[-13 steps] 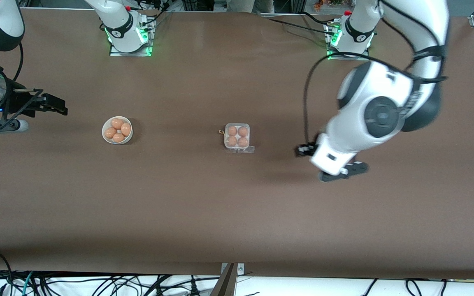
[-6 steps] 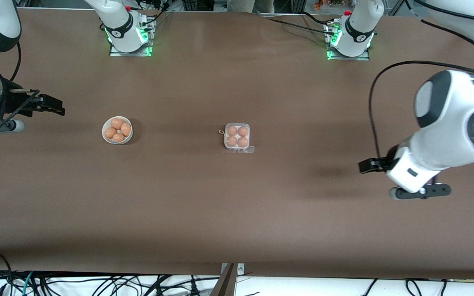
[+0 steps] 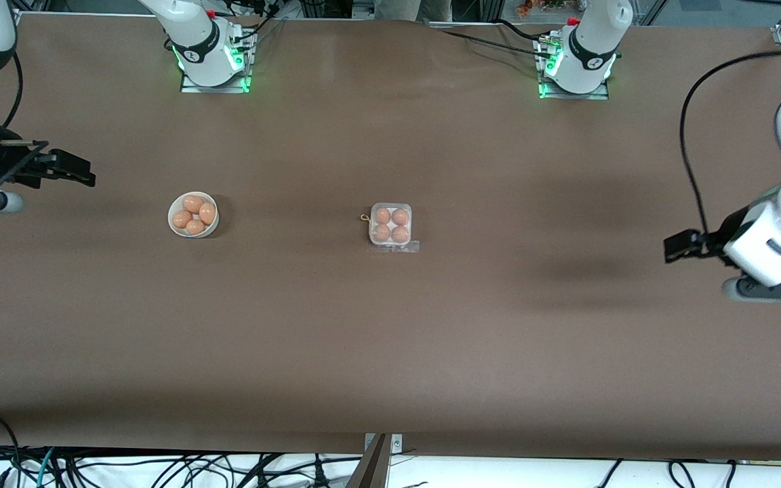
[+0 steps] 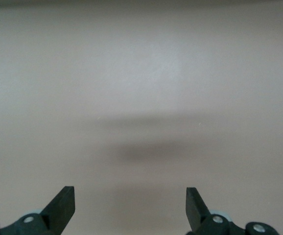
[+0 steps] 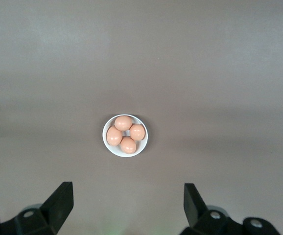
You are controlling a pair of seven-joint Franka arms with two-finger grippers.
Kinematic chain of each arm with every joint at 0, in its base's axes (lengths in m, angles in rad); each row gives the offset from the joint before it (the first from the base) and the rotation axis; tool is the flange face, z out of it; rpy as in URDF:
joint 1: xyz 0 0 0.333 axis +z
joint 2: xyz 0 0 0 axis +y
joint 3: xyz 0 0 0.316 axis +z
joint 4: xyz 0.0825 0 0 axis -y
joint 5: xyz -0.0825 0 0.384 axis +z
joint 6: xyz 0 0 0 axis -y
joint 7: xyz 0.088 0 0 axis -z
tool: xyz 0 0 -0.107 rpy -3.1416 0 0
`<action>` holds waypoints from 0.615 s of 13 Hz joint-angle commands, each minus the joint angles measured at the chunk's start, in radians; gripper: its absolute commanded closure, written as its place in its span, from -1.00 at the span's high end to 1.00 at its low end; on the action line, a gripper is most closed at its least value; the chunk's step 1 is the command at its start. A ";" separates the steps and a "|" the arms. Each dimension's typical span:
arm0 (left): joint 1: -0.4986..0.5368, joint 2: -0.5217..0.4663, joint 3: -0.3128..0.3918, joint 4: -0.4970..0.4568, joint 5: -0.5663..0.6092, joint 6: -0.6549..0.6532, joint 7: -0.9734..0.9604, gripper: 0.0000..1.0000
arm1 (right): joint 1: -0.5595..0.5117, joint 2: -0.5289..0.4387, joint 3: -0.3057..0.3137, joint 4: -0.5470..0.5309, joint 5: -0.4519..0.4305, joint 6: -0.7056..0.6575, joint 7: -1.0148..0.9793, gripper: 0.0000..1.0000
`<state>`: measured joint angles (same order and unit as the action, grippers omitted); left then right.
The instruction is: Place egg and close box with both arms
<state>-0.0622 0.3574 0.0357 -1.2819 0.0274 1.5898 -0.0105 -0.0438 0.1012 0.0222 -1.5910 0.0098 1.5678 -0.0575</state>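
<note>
The box (image 3: 390,225) is a small white tray in the middle of the table. An orange-brown egg (image 3: 382,215) sits in every cell, and the clear lid lies down over them. My left gripper (image 3: 679,245) is open and empty, up in the air over bare table at the left arm's end, well away from the box. The left wrist view shows only bare table between its open fingers (image 4: 130,196). My right gripper (image 3: 77,173) is open and empty over the right arm's end of the table. Its wrist view (image 5: 128,193) looks at the bowl.
A round white bowl (image 3: 172,218) with several identical eggs stands between the box and the right arm's end; it also shows in the right wrist view (image 5: 117,152). Both arm bases stand along the table's edge farthest from the front camera. Cables hang along the nearest edge.
My left arm has swung away from beside the box toward its own end of the table. My right gripper has drifted slightly farther toward its end. The box and bowl have not moved.
</note>
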 commanded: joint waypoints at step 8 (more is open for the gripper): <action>0.001 -0.333 0.007 -0.341 -0.090 -0.056 0.003 1.00 | 0.010 0.008 -0.011 0.023 0.003 -0.038 -0.009 1.00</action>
<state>-0.0635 0.0591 0.0411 -1.5689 -0.0287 1.5212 -0.0114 -0.0435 0.1030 0.0219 -1.5878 0.0097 1.5504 -0.0577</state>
